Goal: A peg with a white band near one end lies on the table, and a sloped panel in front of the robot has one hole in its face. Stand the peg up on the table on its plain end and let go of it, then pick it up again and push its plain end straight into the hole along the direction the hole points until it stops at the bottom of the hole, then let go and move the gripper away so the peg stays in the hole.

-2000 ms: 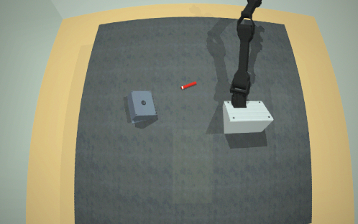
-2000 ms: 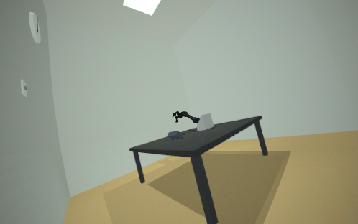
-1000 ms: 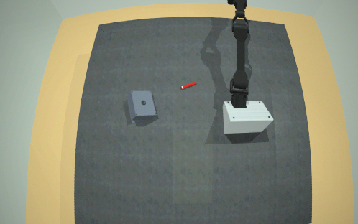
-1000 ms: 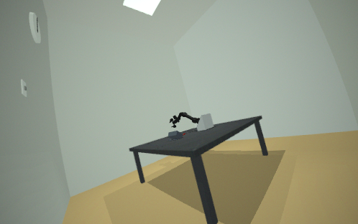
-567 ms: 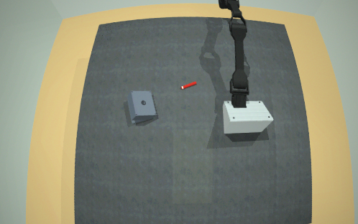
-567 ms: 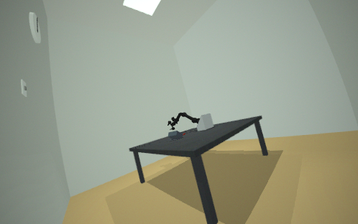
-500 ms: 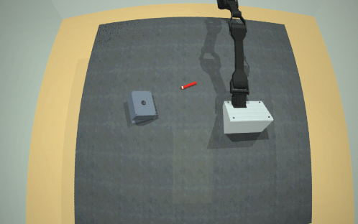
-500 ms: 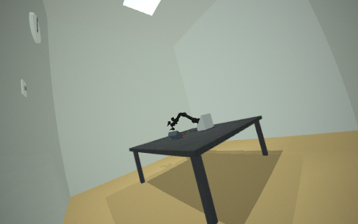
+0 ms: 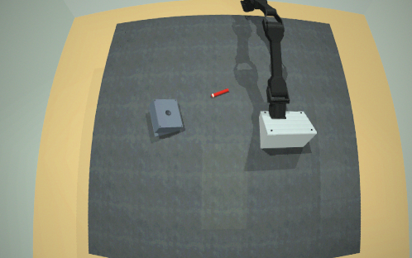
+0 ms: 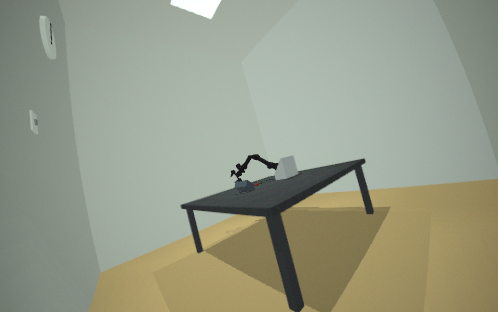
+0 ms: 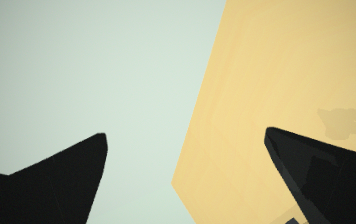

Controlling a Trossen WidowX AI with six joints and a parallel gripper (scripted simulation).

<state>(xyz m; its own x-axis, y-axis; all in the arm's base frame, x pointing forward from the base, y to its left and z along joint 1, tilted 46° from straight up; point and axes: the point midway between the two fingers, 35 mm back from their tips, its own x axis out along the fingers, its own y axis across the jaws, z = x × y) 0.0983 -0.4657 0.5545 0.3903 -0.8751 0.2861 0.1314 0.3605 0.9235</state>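
Observation:
The red peg (image 9: 221, 93) (image 10: 256, 185) lies on its side on the table; its white band is at the left end in the top view. The blue-grey sloped panel (image 9: 166, 122) (image 10: 244, 187) stands left of the peg in the top view, with one dark hole (image 9: 168, 112) in its upper face. My gripper (image 11: 188, 138) is open, with nothing between its fingers. It is raised above the table, beyond the top edge in the top view, far from the peg and the panel. The wrist view shows only wall and floor between the fingers, with no peg or panel hole.
A white block (image 9: 289, 124) (image 10: 286, 169) stands on the dark table (image 9: 165, 198) (image 10: 225, 204), right of the peg in the top view. The arm (image 9: 275, 58) (image 10: 255, 157) reaches from this block toward the table's top edge in that view.

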